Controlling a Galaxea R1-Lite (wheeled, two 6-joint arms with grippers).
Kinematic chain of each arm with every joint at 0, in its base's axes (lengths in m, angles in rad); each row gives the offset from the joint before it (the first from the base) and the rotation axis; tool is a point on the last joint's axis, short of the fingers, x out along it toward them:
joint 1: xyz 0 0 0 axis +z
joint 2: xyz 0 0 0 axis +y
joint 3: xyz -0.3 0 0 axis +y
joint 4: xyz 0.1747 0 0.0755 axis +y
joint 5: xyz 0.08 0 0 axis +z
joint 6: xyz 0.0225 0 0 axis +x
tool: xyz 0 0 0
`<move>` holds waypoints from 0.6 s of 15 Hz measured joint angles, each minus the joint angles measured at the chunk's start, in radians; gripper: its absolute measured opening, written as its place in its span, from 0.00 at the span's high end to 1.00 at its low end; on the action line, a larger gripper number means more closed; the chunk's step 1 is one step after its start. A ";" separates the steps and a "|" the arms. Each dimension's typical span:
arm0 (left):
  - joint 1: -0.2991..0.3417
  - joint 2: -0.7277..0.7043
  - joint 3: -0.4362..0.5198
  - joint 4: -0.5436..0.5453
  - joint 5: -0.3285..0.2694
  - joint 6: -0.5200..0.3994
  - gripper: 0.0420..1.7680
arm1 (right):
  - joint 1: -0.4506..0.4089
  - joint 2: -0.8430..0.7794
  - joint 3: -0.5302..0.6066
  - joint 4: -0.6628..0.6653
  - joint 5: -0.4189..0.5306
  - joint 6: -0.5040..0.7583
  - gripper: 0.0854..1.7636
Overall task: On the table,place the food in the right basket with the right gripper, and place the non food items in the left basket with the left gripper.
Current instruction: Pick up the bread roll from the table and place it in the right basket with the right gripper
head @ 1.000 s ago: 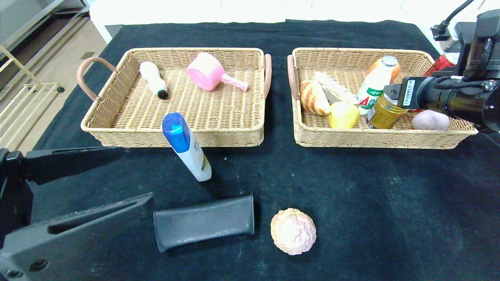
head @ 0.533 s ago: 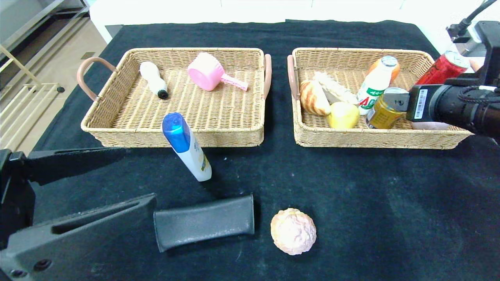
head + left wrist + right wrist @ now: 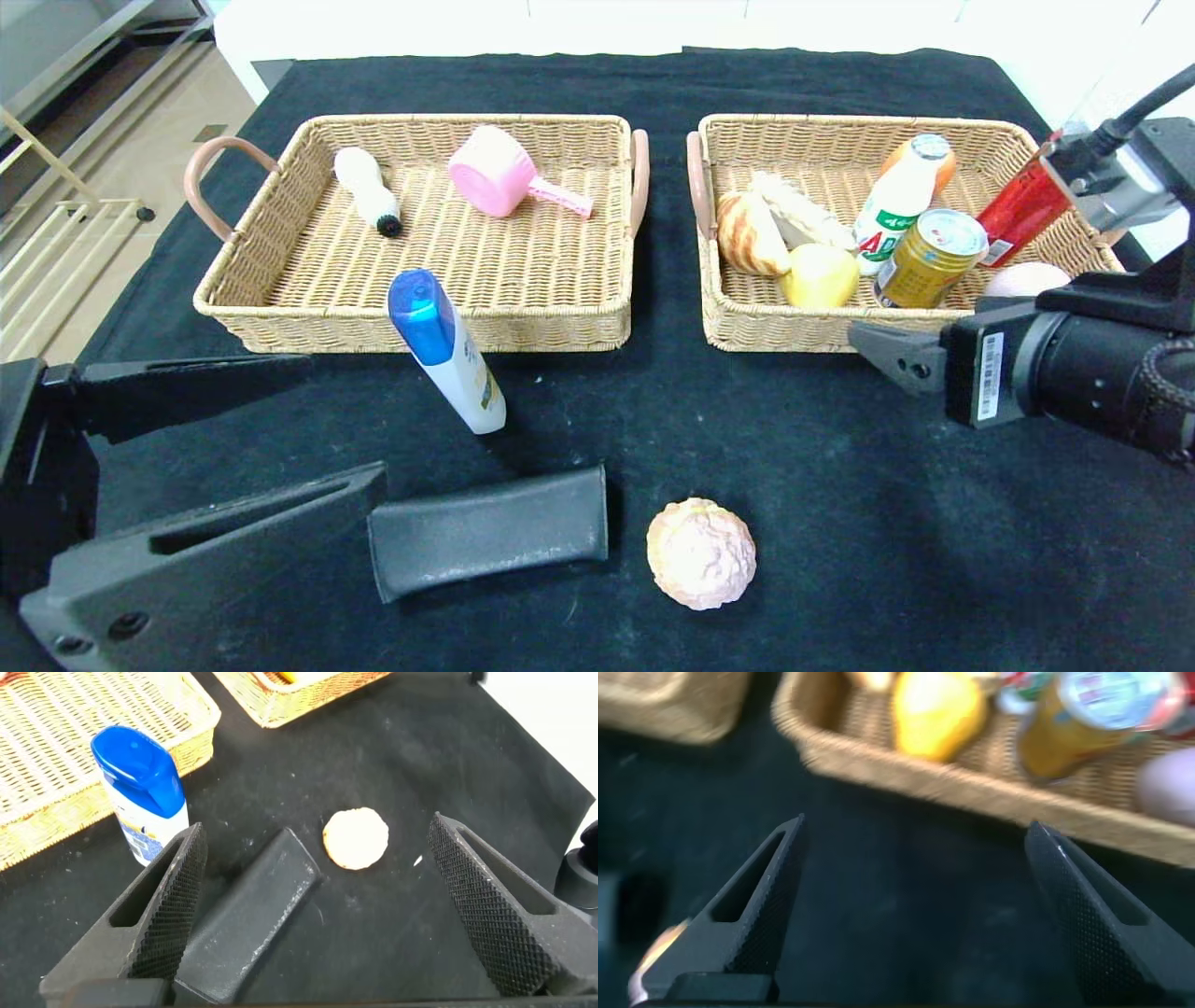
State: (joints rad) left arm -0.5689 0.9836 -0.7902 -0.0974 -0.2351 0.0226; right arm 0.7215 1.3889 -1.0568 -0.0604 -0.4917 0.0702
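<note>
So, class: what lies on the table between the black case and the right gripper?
In the head view, only the round bun lies between the black case and right gripper; otherwise bare black cloth.

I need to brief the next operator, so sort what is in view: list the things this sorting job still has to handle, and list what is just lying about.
Job:
- round bun, on the cloth, food
- blue-capped bottle, standing, non-food
- dark case, lying flat, non-food
- left basket
- right basket
- left gripper, open
- right gripper, open, empty

Lying about:
- metal rack, off the table
</note>
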 joint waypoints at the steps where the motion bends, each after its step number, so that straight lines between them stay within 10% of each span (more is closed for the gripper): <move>1: 0.000 0.001 0.000 -0.001 0.000 0.000 0.03 | 0.040 -0.001 0.009 0.000 -0.005 0.001 0.04; 9: 0.000 0.014 0.003 0.000 0.000 0.000 0.03 | 0.231 0.062 0.039 -0.009 -0.012 0.037 0.04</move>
State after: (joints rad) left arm -0.5685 0.9977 -0.7874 -0.0974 -0.2351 0.0230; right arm 0.9523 1.4509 -1.0174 -0.0691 -0.5040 0.1068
